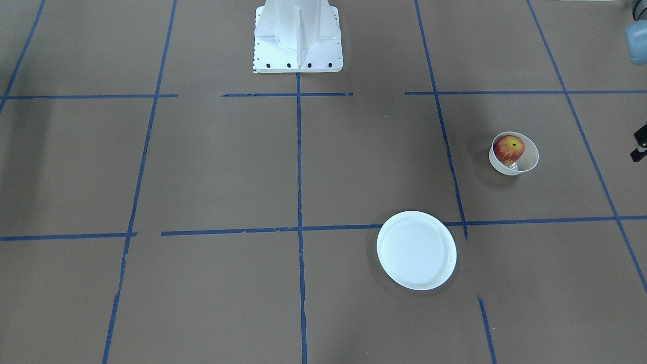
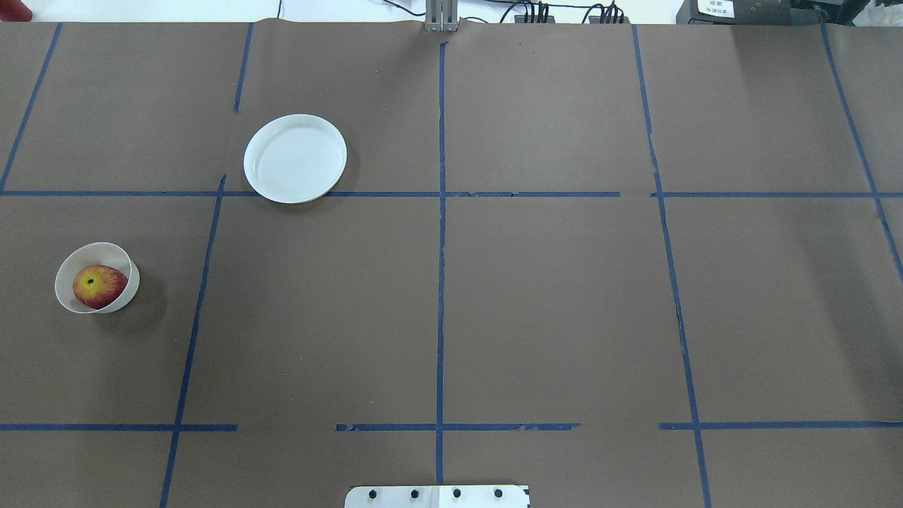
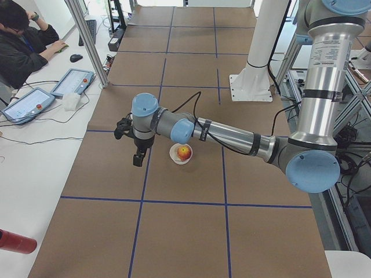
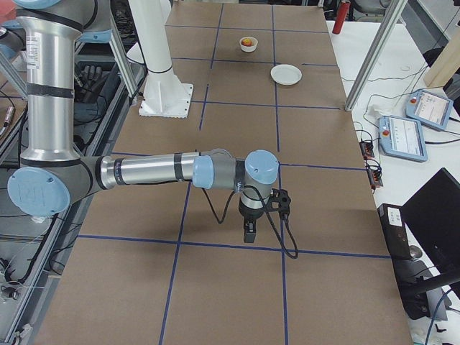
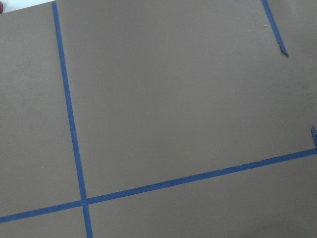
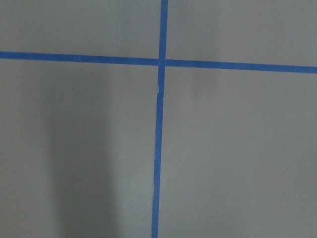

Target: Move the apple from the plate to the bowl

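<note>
The red and yellow apple (image 2: 99,286) lies inside the small off-white bowl (image 2: 67,282) at the table's left side; both also show in the front view, apple (image 1: 509,148) and bowl (image 1: 528,161). The white plate (image 2: 295,158) lies empty farther out, also in the front view (image 1: 416,250). My left gripper (image 3: 138,157) hangs above the table beside the bowl (image 3: 181,160), apart from it; I cannot tell whether it is open or shut. My right gripper (image 4: 249,231) hangs over bare table far from the plate (image 4: 286,74); I cannot tell its state either.
Brown table paper carries a blue tape grid (image 2: 441,282). The white robot base (image 1: 298,38) stands at the table's near edge. An operator (image 3: 23,46) sits by teach pendants (image 3: 72,82) on a side desk. A red object (image 3: 14,242) lies there too.
</note>
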`<action>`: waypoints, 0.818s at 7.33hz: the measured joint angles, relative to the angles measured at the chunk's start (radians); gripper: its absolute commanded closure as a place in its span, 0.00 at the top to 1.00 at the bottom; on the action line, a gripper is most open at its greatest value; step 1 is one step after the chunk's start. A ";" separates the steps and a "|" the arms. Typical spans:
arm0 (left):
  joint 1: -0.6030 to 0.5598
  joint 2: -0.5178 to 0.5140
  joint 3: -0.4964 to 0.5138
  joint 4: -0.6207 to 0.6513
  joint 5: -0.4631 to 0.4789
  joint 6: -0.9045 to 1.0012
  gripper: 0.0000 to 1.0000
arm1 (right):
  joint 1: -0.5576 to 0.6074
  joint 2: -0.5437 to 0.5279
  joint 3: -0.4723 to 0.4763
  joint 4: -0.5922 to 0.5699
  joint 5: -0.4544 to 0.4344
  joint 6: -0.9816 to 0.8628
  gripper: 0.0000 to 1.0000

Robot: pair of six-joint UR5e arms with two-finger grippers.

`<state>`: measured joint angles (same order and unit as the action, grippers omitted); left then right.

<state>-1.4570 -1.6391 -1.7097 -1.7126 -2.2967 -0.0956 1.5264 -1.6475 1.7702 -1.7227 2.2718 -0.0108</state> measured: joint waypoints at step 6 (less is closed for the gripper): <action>-0.128 0.185 0.068 0.055 -0.033 0.247 1.00 | 0.000 0.000 -0.001 0.000 0.000 0.000 1.00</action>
<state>-1.5849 -1.4541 -1.6412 -1.6580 -2.3302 0.1510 1.5263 -1.6475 1.7696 -1.7227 2.2718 -0.0107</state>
